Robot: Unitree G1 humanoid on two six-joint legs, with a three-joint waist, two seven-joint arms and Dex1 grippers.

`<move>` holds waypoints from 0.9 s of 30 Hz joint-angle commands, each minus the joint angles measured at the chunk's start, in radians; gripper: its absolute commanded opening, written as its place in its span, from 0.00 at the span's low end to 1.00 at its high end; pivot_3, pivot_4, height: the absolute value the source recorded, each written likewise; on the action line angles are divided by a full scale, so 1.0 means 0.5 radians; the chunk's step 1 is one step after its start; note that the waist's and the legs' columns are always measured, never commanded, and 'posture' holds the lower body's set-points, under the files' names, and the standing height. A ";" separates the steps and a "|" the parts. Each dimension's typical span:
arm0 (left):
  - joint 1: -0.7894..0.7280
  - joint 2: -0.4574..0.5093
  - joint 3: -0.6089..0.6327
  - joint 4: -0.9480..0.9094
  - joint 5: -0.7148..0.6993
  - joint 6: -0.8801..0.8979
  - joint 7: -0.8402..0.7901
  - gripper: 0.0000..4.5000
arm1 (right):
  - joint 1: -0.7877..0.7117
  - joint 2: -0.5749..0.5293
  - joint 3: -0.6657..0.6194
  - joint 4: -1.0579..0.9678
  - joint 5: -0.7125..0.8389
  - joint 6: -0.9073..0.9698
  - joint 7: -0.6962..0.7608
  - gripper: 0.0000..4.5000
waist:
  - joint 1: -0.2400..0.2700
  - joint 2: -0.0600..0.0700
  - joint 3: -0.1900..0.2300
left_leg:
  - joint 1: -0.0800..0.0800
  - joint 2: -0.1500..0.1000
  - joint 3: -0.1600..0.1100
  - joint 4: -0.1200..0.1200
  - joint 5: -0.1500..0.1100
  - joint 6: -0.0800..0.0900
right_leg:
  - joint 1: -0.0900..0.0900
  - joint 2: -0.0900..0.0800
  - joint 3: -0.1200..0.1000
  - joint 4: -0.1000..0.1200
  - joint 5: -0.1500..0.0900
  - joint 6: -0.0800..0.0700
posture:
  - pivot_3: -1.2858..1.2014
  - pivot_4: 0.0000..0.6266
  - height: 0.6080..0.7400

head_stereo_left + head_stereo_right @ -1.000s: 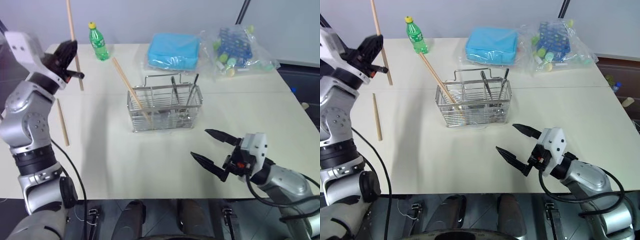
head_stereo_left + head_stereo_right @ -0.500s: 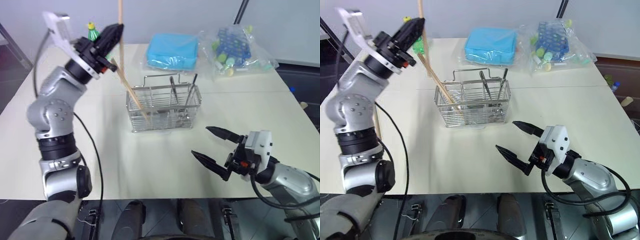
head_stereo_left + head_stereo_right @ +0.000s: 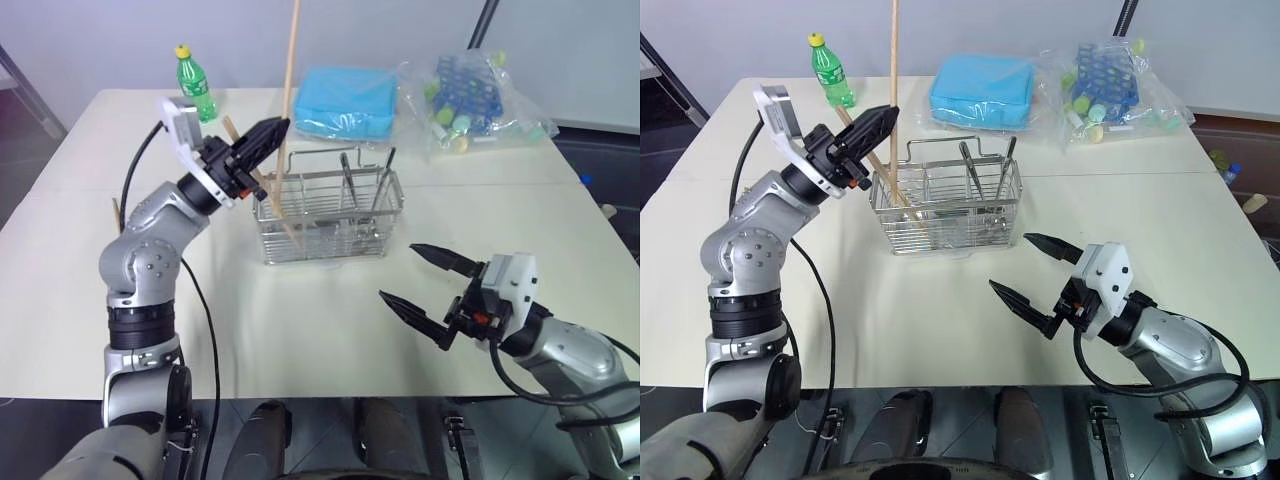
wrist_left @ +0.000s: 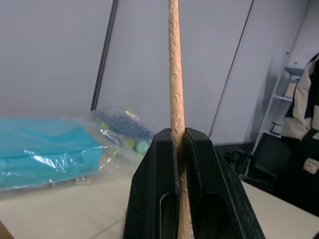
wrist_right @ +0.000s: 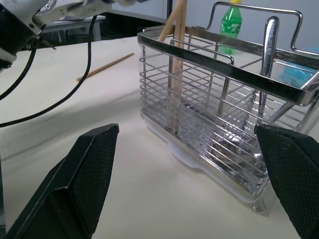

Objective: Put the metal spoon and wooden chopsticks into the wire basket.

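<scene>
Already the wire basket [image 3: 329, 214] is loaded with one leaning chopstick [image 3: 262, 178] and, seemingly, the metal spoon [image 3: 347, 180]. A second chopstick [image 3: 291, 70] is pinched upright in the left gripper [image 3: 275, 129] above it; another [image 5: 105, 66] is left on the table. The right gripper [image 3: 418, 284] is held spread, empty.

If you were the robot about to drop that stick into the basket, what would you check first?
1. Left claw clamped on the chopstick: ok.
2. Chopstick nearly upright: ok.
3. Its lower end in line with the wire basket: looks so, cannot tell which compartment.
4. Room inside: ok; one chopstick already leans in the left end, metal utensils stand further right.
5. Right claw open and apart from the basket: ok.
6. Another chopstick lies on the table, to fetch next: not ok.
</scene>
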 commanded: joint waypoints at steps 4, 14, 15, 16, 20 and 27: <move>0.062 -0.018 -0.044 -0.112 0.036 -0.090 0.019 0.24 | -0.061 0.029 0.002 0.012 -0.020 -0.051 0.001 1.00 | -0.001 0.000 0.000 | 0.000 0.000 0.000 0.000 0.000 0.000 | 0.000 0.000 0.000 0.000 0.000 0.000 | 0.52 0.24 1.00; 0.031 -0.011 -0.040 -0.161 0.010 -0.086 0.068 0.99 | -0.076 0.045 0.020 0.039 -0.041 -0.060 0.015 1.00 | 0.000 0.000 0.000 | 0.000 0.000 0.000 0.000 0.000 0.000 | 0.000 0.000 0.000 0.000 0.000 0.000 | 0.52 0.24 1.00; 0.004 -0.014 -0.026 -0.165 -0.012 -0.079 0.084 0.99 | -0.077 0.043 0.023 0.042 -0.040 -0.060 0.017 1.00 | 0.000 0.000 0.000 | 0.000 0.000 0.000 0.000 0.000 0.000 | 0.000 0.000 0.000 0.000 0.000 0.000 | 0.52 0.24 1.00; -0.041 -0.021 -0.004 -0.170 -0.043 -0.070 0.113 0.99 | -0.075 0.039 0.023 0.043 -0.035 -0.061 0.024 1.00 | 0.001 0.000 0.000 | 0.000 0.000 0.000 0.000 0.000 0.000 | 0.000 0.000 0.000 0.000 0.000 0.000 | 0.52 0.24 1.00; -0.223 -0.025 0.103 -0.155 -0.179 -0.031 0.249 0.99 | -0.076 0.023 0.028 0.036 -0.021 -0.064 0.065 1.00 | 0.001 0.000 0.000 | -0.001 0.000 0.000 0.000 0.000 0.000 | 0.000 0.000 0.000 0.000 0.000 0.000 | 0.52 0.24 1.00; -0.419 0.156 0.310 0.070 0.039 -0.085 0.724 0.99 | -0.072 -0.064 0.070 -0.004 -0.040 -0.133 0.262 1.00 | -0.012 0.001 -0.001 | 0.002 0.000 0.000 -0.001 0.000 0.000 | 0.000 0.000 0.000 0.000 0.000 0.000 | 0.52 0.24 1.00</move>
